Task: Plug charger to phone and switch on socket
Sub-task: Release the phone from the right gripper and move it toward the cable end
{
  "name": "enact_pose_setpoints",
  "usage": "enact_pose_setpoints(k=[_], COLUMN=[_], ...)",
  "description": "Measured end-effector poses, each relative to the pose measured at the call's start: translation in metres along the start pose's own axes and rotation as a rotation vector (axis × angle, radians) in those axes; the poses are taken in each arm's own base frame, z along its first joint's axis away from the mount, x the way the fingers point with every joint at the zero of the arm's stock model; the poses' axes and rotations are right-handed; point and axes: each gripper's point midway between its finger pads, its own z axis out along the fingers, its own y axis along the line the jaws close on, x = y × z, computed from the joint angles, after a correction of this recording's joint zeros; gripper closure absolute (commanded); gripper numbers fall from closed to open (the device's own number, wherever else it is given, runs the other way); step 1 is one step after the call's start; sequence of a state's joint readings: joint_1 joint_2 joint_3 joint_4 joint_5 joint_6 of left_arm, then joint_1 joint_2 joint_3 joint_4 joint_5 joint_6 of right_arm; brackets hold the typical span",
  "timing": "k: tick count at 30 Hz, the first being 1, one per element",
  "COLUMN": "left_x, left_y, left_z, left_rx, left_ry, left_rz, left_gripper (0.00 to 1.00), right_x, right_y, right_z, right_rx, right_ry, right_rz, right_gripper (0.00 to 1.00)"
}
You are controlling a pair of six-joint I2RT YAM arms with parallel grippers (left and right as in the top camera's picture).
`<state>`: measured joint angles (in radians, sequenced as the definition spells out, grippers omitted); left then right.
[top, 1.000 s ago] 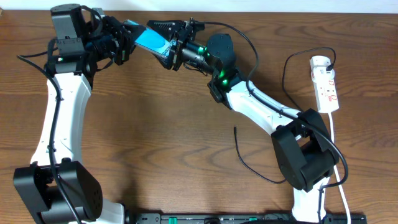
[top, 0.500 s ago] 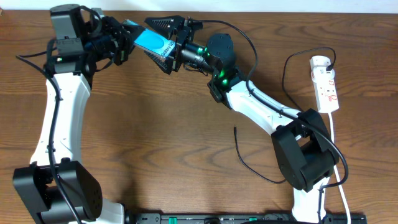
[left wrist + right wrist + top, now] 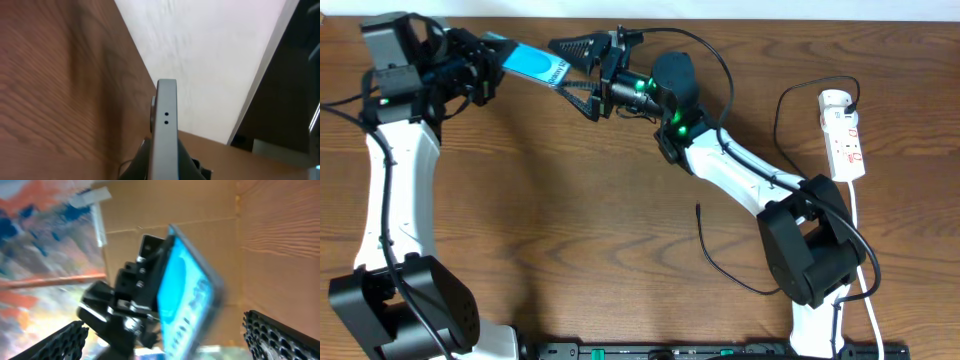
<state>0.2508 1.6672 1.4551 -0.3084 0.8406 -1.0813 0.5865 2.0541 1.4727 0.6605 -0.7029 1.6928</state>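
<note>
Phone (image 3: 535,66): well apart from the socket (image 3: 844,135), right across the worktop (image 3: 570,220) on the left arm's side, up by the far edge. The bright cyan screen faces up with a slight tilt.
Left hand (image 3: 500,62): clenched on the phone at the end farther from the socket. Its wrist camera looks straight along the phone's thin grey edge, where two small holes show.
Right hand (image 3: 563,66): released, jaws spread wide. One finger stands on each side of the phone's socket-side end, and its wrist view shows a gap on both sides. It grasps nothing.
Charger (image 3: 703,245): lies loose on the worktop between the socket and the phone, nearer the socket and toward the front edge. The small tip is bare and points to the far side, well apart from the phone. The thin cable curves away under the right arm, then arcs up to the socket's far end.
Socket: flat on the worktop at the right arm's side, long axis running front to back, red marks beside the outlets. I cannot tell how the switches are set.
</note>
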Motion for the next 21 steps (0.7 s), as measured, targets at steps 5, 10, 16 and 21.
enact_pose_setpoints(k=[5, 10, 16, 21], left_x=[-0.02, -0.038, -0.04, -0.025], left_y=[0.006, 0.01, 0.007, -0.001], left_z=[-0.016, -0.034, -0.049, -0.052], left_rx=[0.007, 0.031, 0.077, 0.122], left_ry=[-0.042, -0.06, -0.014, 0.085], left_rz=[-0.063, -0.129, -0.167, -0.165], left_gripper=[0.93, 0.93, 0.93, 0.93], right_x=[-0.005, -0.009, -0.014, -0.014], right_y=[-0.04, -0.081, -0.121, -0.175], right_z=[-0.011, -0.029, -0.058, -0.116], right_rx=[0.157, 0.312, 0.478, 0.78], right_ry=[0.032, 0.056, 0.072, 0.049], right_rz=[-0.031, -0.053, -0.066, 0.01], right_gripper=[0.01, 0.01, 0.01, 0.01])
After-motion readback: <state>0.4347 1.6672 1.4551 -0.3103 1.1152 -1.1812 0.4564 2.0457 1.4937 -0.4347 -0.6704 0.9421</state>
